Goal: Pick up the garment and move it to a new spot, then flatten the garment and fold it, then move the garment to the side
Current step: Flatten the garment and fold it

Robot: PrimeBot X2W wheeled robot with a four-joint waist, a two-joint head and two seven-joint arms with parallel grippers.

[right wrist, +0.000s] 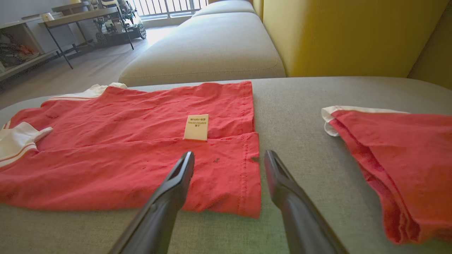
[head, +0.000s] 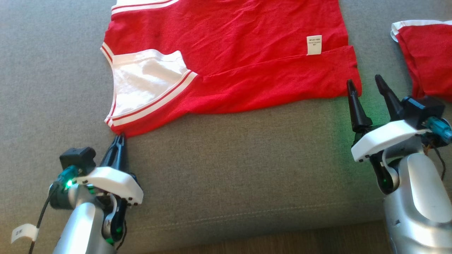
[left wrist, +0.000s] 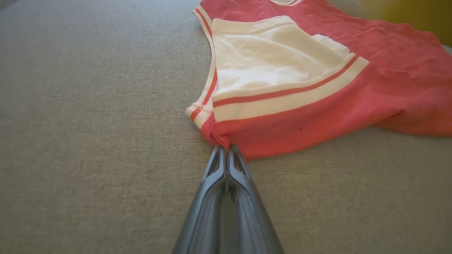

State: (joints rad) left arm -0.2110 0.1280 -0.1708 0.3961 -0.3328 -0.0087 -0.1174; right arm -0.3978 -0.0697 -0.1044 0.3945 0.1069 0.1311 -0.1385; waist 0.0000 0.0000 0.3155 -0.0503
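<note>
The garment (head: pixel 229 53) is a red top with white, red-striped trim, lying folded lengthwise on the grey cushion (head: pixel 226 169), with a white label (head: pixel 314 44) near its right end. My left gripper (head: pixel 121 137) is shut on the garment's near left corner; in the left wrist view the fingertips (left wrist: pixel 226 148) pinch the bunched red cloth (left wrist: pixel 317 106). My right gripper (head: pixel 363 80) stands open just off the garment's near right corner. In the right wrist view its fingers (right wrist: pixel 229 155) straddle the garment's (right wrist: pixel 123 158) hem edge, a little above it.
A second red piece with white trim (head: pixel 427 53) lies on the cushion to the right (right wrist: pixel 395 158). Wooden floor (head: pixel 282 243) shows past the cushion's front edge. A yellow backrest (right wrist: pixel 346 35) rises behind, and another cushion (right wrist: pixel 212 46) continues beyond the garment.
</note>
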